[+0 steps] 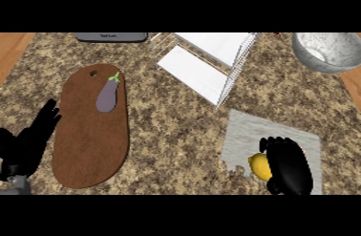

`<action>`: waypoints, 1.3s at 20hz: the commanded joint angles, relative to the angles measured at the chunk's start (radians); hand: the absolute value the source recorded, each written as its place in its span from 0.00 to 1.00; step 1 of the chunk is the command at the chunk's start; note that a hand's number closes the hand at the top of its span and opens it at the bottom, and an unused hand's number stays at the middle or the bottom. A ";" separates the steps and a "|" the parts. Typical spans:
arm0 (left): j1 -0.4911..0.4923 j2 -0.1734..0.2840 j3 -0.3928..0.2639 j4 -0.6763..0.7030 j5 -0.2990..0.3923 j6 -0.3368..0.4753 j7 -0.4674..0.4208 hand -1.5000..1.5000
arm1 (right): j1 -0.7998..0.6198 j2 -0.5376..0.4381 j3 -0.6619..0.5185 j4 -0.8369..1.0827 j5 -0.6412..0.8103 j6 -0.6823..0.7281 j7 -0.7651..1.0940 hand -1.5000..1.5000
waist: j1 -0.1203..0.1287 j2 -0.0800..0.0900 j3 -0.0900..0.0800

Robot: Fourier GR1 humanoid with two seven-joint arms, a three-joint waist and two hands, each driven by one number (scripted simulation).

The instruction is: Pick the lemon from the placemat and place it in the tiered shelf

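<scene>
Right hand [289, 167] at lower right, fingers curled over lemon [260, 166] on grey placemat [248, 132], apparently closing to lift it. Tiered shelf [211, 63] at upper centre, path looks unobstructed; bowl [328, 51] upper right, eggplant [107, 95] on cutting board [88, 144] left. Left hand [32, 142] resting open at left edge.

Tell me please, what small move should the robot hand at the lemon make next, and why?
Probably close the fingers round the lemon before lifting: the right robot hand lies over it on the grey placemat, and the tiered shelf stands apart.
</scene>
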State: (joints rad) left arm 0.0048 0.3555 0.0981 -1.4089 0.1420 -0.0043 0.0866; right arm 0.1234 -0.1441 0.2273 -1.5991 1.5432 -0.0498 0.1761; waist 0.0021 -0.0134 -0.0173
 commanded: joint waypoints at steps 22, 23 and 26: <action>-0.036 -0.037 -0.023 -0.005 -0.037 -0.048 0.010 0.50 | -0.345 0.143 0.278 -0.063 -0.181 0.118 0.760 1.00 | 0.089 0.028 0.017; -0.039 -0.035 -0.027 -0.004 -0.035 -0.058 0.009 0.50 | -0.398 0.143 0.273 -0.054 -0.200 0.112 0.811 1.00 | 0.100 0.030 0.016; -0.055 -0.046 -0.035 -0.007 -0.039 -0.045 0.032 0.50 | -0.532 0.144 0.331 -0.045 -0.277 0.106 0.998 1.00 | 0.108 0.024 0.016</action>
State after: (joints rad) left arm -0.0410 0.3201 0.0780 -1.4146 0.1079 -0.0506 0.1061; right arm -0.2554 -0.0072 0.5069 -1.6621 1.3518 0.0483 0.9495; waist 0.0909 0.0135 -0.0008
